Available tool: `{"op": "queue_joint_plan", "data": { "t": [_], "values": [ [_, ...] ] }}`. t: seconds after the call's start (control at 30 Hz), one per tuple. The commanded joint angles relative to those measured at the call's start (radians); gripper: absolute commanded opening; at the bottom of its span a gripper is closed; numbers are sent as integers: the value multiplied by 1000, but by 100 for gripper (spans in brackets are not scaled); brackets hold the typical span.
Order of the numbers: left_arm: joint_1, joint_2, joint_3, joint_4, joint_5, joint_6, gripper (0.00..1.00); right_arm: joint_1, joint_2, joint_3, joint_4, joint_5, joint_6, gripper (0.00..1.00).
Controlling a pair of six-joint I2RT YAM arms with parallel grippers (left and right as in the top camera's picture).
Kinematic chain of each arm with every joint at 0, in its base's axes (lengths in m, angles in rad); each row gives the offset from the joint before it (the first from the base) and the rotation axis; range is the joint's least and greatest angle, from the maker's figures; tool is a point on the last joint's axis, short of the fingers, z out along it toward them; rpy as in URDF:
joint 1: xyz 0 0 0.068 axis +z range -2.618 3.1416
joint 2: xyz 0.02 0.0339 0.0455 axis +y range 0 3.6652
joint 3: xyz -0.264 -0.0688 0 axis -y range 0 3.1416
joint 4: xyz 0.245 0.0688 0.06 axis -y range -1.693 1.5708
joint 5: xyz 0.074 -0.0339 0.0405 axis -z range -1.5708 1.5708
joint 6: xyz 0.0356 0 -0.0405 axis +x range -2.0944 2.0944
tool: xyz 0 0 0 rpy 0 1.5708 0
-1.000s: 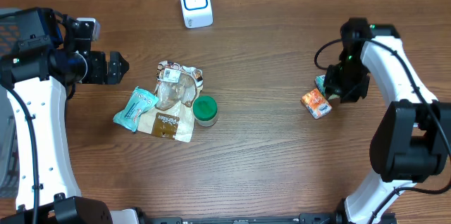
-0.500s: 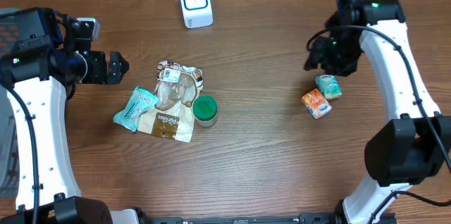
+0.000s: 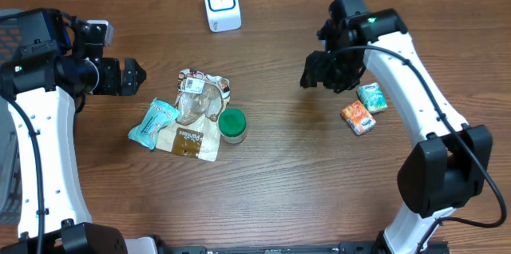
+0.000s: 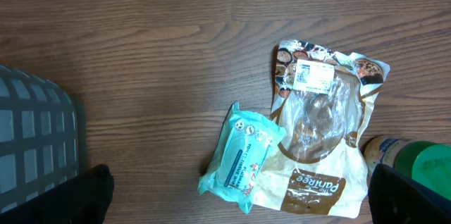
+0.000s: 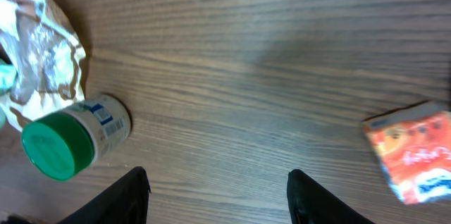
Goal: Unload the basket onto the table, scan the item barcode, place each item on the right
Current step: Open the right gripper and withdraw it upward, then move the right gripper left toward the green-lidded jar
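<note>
Orange packet (image 3: 358,117) apart from right hand (image 3: 311,73)

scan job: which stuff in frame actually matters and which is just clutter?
Job: white scanner; likely scan items: snack bag, teal packet, green-lidded jar, orange carton, small teal box.
Lying about: grey basket at the left edge.

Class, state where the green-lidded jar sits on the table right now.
Overhead view: the green-lidded jar lies left of centre, at the right edge of the brown snack bag, well apart from the orange carton on the right side.
</note>
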Motion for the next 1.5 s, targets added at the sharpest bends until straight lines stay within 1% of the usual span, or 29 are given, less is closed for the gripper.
{"op": "queue_joint_plan", "data": {
  "t": [0.0, 0.47, 0.63, 1.1, 1.2, 1.33, 1.47],
  "values": [
    [-1, -6, 23, 0, 11, 14, 100, 30, -26, -13, 11, -7, -5, 60],
    [-1, -6, 23, 0, 11, 14, 100, 122, -23, -14, 21, -18, 7, 60],
    [-1, -6, 23, 0, 11, 14, 100, 150, -22, -21, 34, -63, 7, 60],
    [-1, -6, 23, 0, 11, 14, 100, 279, -18, -74, 144, -104, 6, 61],
    [-1, -6, 23, 0, 11, 14, 99, 321, -18, -74, 186, -91, 2, 70],
    [-1, -6, 23, 0, 11, 14, 99, 378, -18, -74, 254, 17, 2, 88],
    [-1, -6, 23, 0, 11, 14, 99, 429, -17, -74, 309, 167, 1, 98]
  ]
}}
